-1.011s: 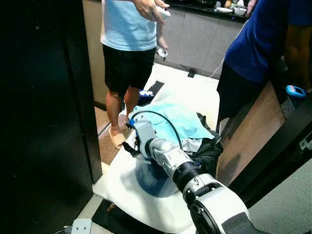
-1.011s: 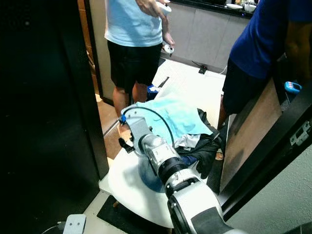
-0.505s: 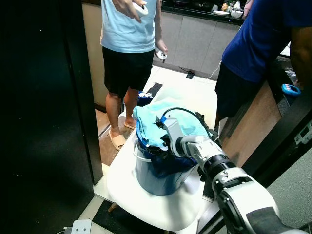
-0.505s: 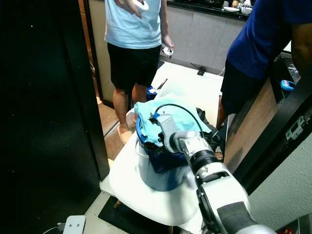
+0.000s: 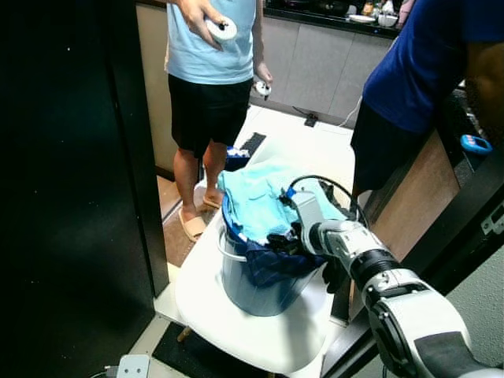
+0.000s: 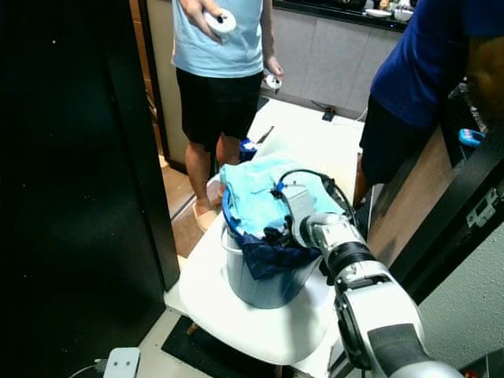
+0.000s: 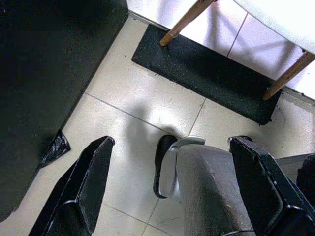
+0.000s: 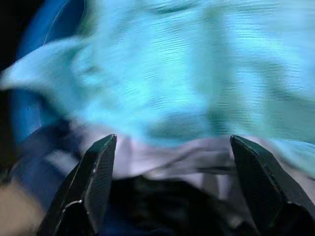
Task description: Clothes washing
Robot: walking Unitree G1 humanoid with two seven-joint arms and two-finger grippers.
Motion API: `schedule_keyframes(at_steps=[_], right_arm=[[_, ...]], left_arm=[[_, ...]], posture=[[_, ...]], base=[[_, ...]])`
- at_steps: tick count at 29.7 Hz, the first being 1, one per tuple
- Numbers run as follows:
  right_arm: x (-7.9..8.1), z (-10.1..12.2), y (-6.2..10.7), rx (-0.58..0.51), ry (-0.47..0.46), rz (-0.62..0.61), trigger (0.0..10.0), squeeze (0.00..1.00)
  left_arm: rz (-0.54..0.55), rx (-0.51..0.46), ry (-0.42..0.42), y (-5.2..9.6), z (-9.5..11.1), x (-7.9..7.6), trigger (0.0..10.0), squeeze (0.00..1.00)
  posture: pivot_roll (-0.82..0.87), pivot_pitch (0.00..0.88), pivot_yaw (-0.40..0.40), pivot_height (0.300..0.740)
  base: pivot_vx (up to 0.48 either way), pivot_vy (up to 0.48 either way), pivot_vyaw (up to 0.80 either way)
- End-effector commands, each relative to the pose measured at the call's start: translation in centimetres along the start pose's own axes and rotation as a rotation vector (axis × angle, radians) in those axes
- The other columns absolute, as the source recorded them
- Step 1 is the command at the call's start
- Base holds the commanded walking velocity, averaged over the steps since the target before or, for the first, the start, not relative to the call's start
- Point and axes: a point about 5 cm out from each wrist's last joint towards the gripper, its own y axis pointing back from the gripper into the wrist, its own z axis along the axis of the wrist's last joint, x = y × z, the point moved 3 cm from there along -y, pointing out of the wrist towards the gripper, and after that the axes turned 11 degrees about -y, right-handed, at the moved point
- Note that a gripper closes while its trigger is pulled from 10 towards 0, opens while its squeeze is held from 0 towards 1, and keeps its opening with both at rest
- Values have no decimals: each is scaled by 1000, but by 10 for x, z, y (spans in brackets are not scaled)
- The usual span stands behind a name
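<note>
The laundry bucket point(image 5: 256, 272) sits on a white chair point(image 5: 236, 327), heaped above its rim with a light blue towel point(image 5: 256, 205) and darker clothes point(image 5: 272, 260) spilling over the near edge. My worry is the pile: it rides high and loose, so if I close on only the top fold, the rest may slide off onto the chair or the floor, and a careless pull could tip the bucket, which stands near the seat's edge. Two people stand close beyond the chair, one holding a white controller point(image 5: 223, 29), so a wide swing could reach them.

My right gripper point(image 8: 167, 191) is spread wide, fingers point(image 8: 93, 172) either side of the cloth, pinching nothing; the arm reaches forward with the wrist level at the bucket's rim. My left gripper point(image 7: 172, 187) hangs idle, also spread, pointing down at the tiled floor point(image 7: 133, 98)
</note>
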Motion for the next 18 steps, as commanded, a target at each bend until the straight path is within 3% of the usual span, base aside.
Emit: schedule_keyframes(at_steps=[1,3,4,5,7,9,12,18], right_arm=[[-8,1,2,-10,-83,-44,10000,0],[-8,1,2,-10,-83,-44,10000,0],[-14,5,3,-49,-156,-87,10000,0],[-14,5,3,-49,-156,-87,10000,0],[-25,26,10,-190,-304,-117,10000,0],[-28,36,13,-251,-349,-121,10000,0],[-30,44,16,-307,-390,-118,10000,0],[-29,39,14,-304,-424,-115,10000,0]], left_arm=[[-53,73,-13,8,-20,-14,10000,0],[-53,73,-13,8,-20,-14,10000,0],[-55,76,-15,9,-21,-14,10000,0],[-55,76,-15,9,-21,-14,10000,0],[-64,87,-23,11,-26,-16,10000,0],[-67,92,-27,12,-28,-16,10000,0],[-71,97,-33,14,-30,-17,10000,0],[-74,106,-44,15,-34,-15,10000,0]], posture=[[190,10,-118,740],[190,10,-118,740],[190,11,-118,740],[190,11,-118,740],[185,16,-115,740],[185,16,-114,740],[189,23,-112,740],[193,30,-108,740]], base=[[0,0,0],[0,0,0],[0,0,0],[0,0,0],[0,0,0],[0,0,0],[0,0,0],[0,0,0]])
